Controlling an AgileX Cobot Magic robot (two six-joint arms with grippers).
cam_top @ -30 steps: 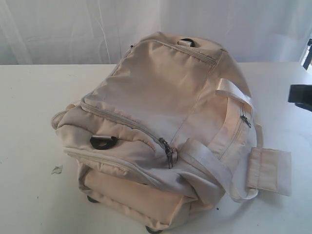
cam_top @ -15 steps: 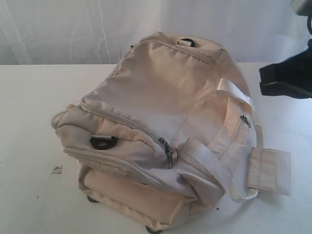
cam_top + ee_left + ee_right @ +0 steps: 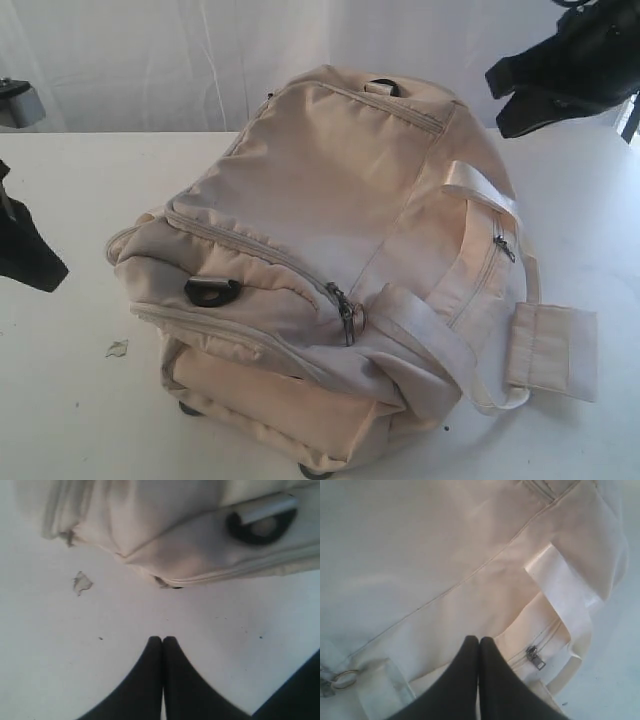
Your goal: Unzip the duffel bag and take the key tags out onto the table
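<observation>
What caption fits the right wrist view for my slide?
Right gripper, jaws shut, above the cream duffel bag, close to a metal zipper pull beside a pale webbing strap.

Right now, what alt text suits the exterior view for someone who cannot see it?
A cream duffel bag lies on a white table, its visible zippers closed and a padded strap trailing to the right. Two dark tools hover clear of it, the left tool at the left edge, the right tool at the top right.

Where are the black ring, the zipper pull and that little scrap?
black ring (image 3: 205, 298): exterior view, lower rim.
zipper pull (image 3: 536, 659): right wrist view, metal tab.
scrap (image 3: 81, 582): left wrist view, its middle.
</observation>
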